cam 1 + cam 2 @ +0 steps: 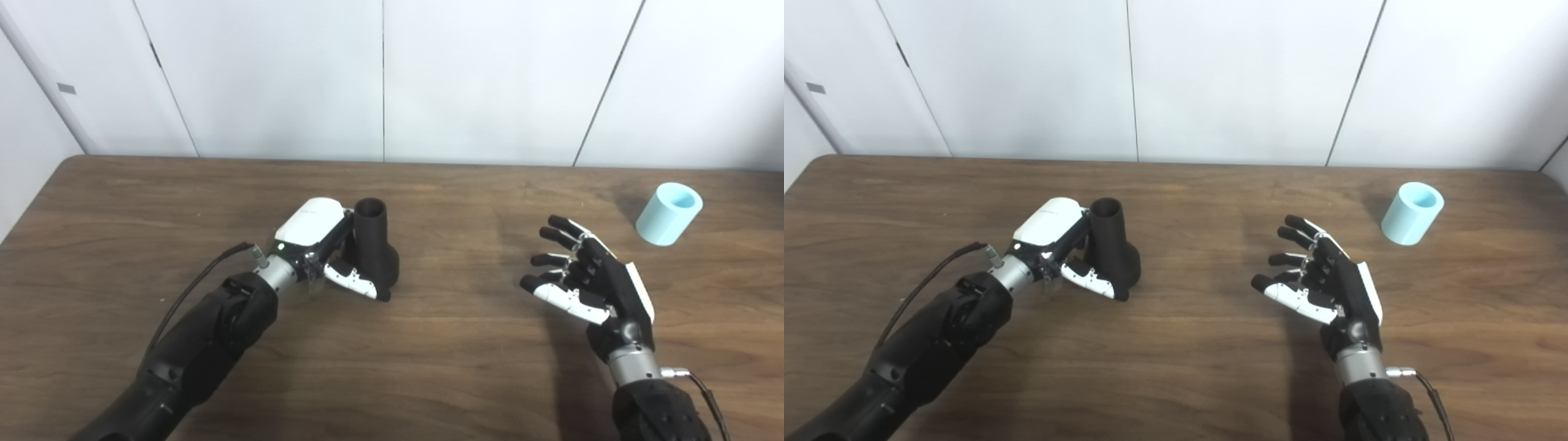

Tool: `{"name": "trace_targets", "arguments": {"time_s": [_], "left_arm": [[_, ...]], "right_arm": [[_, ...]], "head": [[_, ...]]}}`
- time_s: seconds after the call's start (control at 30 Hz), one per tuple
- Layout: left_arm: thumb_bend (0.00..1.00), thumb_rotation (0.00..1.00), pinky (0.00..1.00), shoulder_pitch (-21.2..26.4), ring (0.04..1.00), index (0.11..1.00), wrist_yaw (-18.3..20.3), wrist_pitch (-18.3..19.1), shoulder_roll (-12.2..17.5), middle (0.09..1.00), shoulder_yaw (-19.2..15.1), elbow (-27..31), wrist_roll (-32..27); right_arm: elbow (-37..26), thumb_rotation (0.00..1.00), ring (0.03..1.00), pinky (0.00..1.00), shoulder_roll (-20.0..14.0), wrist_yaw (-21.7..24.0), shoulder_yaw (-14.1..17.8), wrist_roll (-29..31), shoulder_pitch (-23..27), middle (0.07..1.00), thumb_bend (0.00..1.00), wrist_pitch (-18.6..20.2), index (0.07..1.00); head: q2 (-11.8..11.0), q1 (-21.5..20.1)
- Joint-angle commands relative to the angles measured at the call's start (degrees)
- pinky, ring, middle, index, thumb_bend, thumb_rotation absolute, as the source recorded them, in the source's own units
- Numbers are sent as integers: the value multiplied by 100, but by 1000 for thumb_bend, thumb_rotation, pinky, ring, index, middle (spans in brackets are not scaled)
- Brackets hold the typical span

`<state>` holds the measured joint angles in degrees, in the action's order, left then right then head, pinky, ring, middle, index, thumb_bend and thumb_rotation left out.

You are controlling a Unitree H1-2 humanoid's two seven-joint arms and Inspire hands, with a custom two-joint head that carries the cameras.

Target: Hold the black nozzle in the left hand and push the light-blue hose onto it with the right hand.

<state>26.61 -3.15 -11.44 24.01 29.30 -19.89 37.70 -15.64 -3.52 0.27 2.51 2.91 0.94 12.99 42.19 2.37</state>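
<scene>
1. Upright on the wooden table point(429, 367), the black nozzle point(372, 248) stands left of centre with its narrow open neck on top and its wider base on the wood.
2. Around it wraps the left hand point(318, 242), thumb across the front of the base, gripping the nozzle.
3. Right of centre, the right hand point(585, 275) hovers above the table with fingers spread, holding nothing.
4. Near the far right edge, the light-blue hose point(669, 214), a short tube, stands upright, well apart from both hands.
</scene>
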Motion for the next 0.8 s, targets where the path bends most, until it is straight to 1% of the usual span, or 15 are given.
{"name": "trace_targets", "arguments": {"time_s": [0.0,0.03,0.07,0.13,0.17,0.23,0.33,0.37,0.47,0.53,0.57,0.67,0.7,0.73,0.77], "left_arm": [[503,0,256,-807,390,497,518,-2,-88,482,470,-550,256],[498,0,247,-811,362,518,498,-25,-141,453,484,-570,235],[496,0,243,-807,353,524,461,-84,-222,443,510,-624,215],[499,0,349,-782,368,516,369,-261,-409,461,569,-714,179],[501,0,365,-751,374,507,291,-390,-509,469,621,-778,190],[501,0,352,-677,372,506,150,-619,-694,461,727,-907,233],[498,0,334,-561,370,532,-37,-777,-942,460,914,-1093,352],[500,0,339,-520,373,523,-96,-826,-1018,465,973,-1177,384],[501,0,346,-414,379,513,-160,-994,-1186,456,1111,-1386,417],[503,0,358,-346,395,506,-160,-1053,-1257,473,1220,-1549,444],[503,0,353,-320,394,508,-178,-1113,-1285,471,1268,-1635,451],[499,0,321,-263,381,531,-321,-1270,-1343,463,1392,-1920,523],[499,0,320,-240,381,533,-402,-1309,-1356,466,1444,-2035,576],[499,0,298,-216,378,530,-499,-1352,-1363,464,1507,-2164,637],[500,0,277,-190,380,523,-564,-1379,-1363,461,1574,-2284,701]], "right_arm": [[-175,52,592,423,-63,54,23,15,155,772,643,-186,765],[-171,62,589,420,-66,50,17,-2,154,767,651,-191,762],[-150,65,588,419,-61,46,8,-16,149,766,653,-219,761],[-112,83,581,417,-40,38,-9,-30,142,762,666,-277,760],[-102,105,577,413,-24,24,-20,-50,140,758,686,-293,759],[-95,118,572,409,-5,6,-34,-77,136,759,695,-327,763],[-102,103,578,411,19,-22,-5,-63,147,763,667,-370,769],[-89,102,582,416,6,-34,18,-74,158,763,661,-407,771],[-112,121,593,423,-109,-2,134,0,233,771,664,-443,775],[-109,159,603,437,-240,1,267,34,314,774,699,-440,775],[-78,171,597,438,-328,17,326,16,359,771,714,-493,774],[-9,164,592,450,-586,62,490,23,503,768,727,-612,773],[-40,171,586,453,-667,68,537,35,564,762,737,-598,768],[-158,172,582,455,-723,60,575,51,628,757,748,-494,763],[-312,166,581,455,-777,42,601,34,695,756,747,-347,757]], "head": [[-19,-62],[-19,-62],[-86,-227],[-128,-323],[-169,-428],[-206,-506],[-267,-671],[-288,-767],[-324,-998],[-369,-1188],[-369,-1188],[-422,-1411],[-458,-1563],[-458,-1563],[-495,-1690]]}}
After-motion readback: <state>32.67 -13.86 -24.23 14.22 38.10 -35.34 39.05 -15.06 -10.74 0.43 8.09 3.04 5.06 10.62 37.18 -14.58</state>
